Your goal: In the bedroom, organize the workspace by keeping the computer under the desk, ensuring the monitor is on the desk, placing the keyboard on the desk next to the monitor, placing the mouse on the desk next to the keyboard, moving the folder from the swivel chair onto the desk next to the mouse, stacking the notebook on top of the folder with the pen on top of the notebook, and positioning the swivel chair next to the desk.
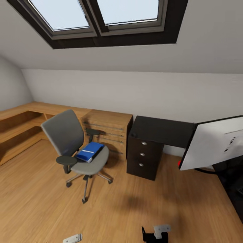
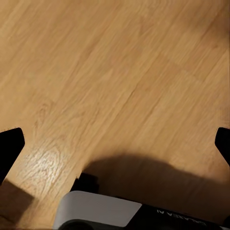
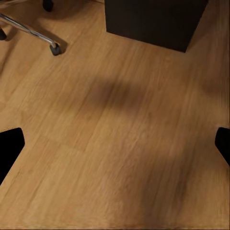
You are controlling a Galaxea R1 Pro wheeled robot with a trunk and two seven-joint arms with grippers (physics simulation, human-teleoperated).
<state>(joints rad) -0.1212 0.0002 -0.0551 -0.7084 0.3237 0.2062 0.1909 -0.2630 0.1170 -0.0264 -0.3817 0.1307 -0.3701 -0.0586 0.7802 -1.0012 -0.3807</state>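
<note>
Facing a bedroom corner under a sloped ceiling with a skylight (image 1: 98, 20). Swivel chair (image 1: 72, 145) stands on the wood floor (image 1: 40, 202), well apart from the counter (image 1: 162, 130), in front of a low oak shelving unit (image 1: 108, 130). Blue folder (image 1: 89, 151) lies flat on the chair seat, toward its back. Black counter top sits against the wall; a dark drawer unit (image 1: 143, 158) with three round knobs stands under its left end. Monitor (image 1: 216, 141) at the right edge of the head view, light back facing the camera, tilted; whether its base rests on the counter cannot be told. Keyboard not identifiable.

Left pincer (image 2: 115, 143): fingertips wide apart at the frame edges, nothing between them, bare floor below. Right pincer (image 3: 115, 143): likewise spread, holding nothing; beyond it the drawer unit's foot (image 3: 153, 21) and one chrome chair leg with caster (image 3: 43, 38).
</note>
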